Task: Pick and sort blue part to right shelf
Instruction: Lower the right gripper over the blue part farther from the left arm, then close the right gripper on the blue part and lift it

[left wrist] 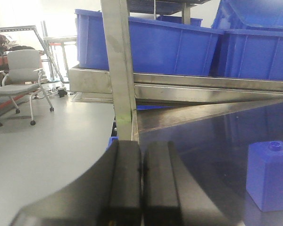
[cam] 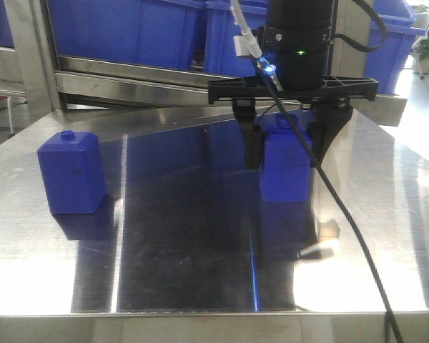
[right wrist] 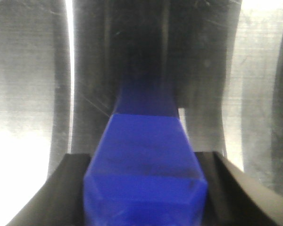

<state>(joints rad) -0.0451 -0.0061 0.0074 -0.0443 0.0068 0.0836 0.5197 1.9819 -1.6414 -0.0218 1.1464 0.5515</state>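
Blue bins (cam: pixel 121 32) are sitting on the right shelf (cam: pixel 129 75) behind a gleaming steel surface (cam: pixel 186 236), where the blue part (cam: pixel 286 171) is standing upright, right of centre, with the right claw (cam: pixel 284 161) clamping both its sides. The left claw (left wrist: pixel 141 188) is hanging pressed together, and a wider blue block (cam: pixel 71 175) is resting at the left.

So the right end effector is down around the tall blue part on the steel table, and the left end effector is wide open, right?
Not quite. The left end effector is shut, with no gap showing, as the left wrist view shows. The rest holds: the right end effector straddles the blue part on the steel table.
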